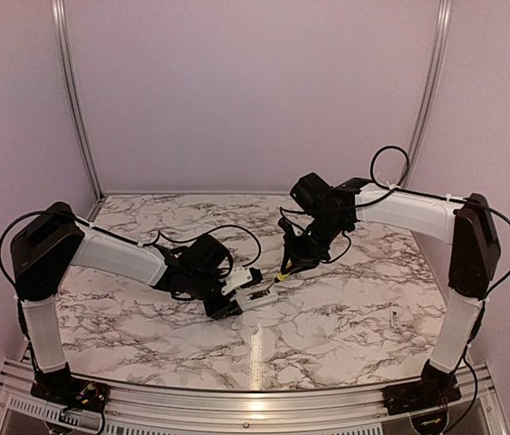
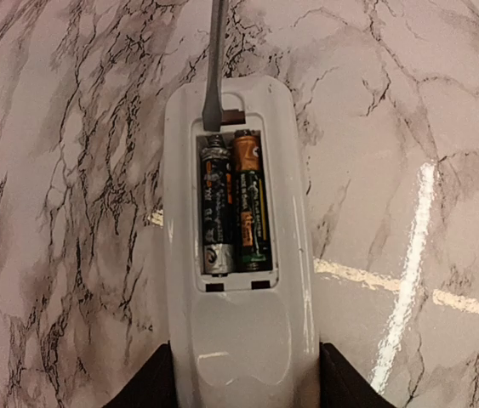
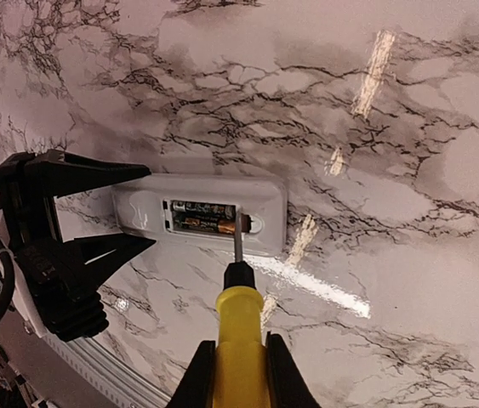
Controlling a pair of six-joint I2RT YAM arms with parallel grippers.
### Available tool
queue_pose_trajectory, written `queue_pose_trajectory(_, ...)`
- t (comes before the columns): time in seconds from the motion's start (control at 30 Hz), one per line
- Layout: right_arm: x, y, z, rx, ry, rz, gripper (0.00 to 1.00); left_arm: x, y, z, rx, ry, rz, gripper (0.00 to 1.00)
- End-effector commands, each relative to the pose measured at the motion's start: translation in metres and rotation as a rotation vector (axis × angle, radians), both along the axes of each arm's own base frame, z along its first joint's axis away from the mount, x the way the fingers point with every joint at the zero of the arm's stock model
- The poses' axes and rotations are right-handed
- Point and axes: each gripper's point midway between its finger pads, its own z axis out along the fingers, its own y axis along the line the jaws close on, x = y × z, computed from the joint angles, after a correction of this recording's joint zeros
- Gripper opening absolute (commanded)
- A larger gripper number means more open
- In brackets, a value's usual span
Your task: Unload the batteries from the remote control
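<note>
My left gripper (image 2: 243,389) is clamped on the near end of the small flat white plastic remote control (image 2: 239,331). It lies back-up on the white, dark-veined marble table (image 2: 409,127), near its middle. The battery bay is uncovered, and two slim dark cylindrical batteries (image 2: 216,212) lie side by side in it. One is black with silvery ends, the other black with orange and green bands. My right gripper (image 3: 239,378) grips the yellow-handled screwdriver (image 3: 239,327). Its flat metal tip rests at the bay's far end, by the silvery-ended battery.

Marble table (image 1: 363,308) — veined; yellow-handled screwdriver (image 3: 239,327)
</note>
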Motion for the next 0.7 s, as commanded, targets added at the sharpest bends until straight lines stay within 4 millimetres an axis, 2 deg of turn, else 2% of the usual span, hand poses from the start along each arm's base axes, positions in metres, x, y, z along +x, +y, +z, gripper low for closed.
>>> queue_pose_trajectory(0.0,-0.004,0.01,-0.017,0.012,0.03,0.041,0.0,0.003,-0.011,0.002,-0.013,-0.016,-0.007,0.0)
queue_pose_trajectory(0.27,-0.005,0.014,-0.003,0.061,0.005,0.05,0.0,0.003,-0.01,0.002,-0.01,-0.017,-0.007,0.0)
queue_pose_trajectory(0.67,0.0,-0.002,0.0,-0.025,-0.023,-0.01,0.0,0.0,-0.005,0.0,0.001,-0.021,-0.01,0.0)
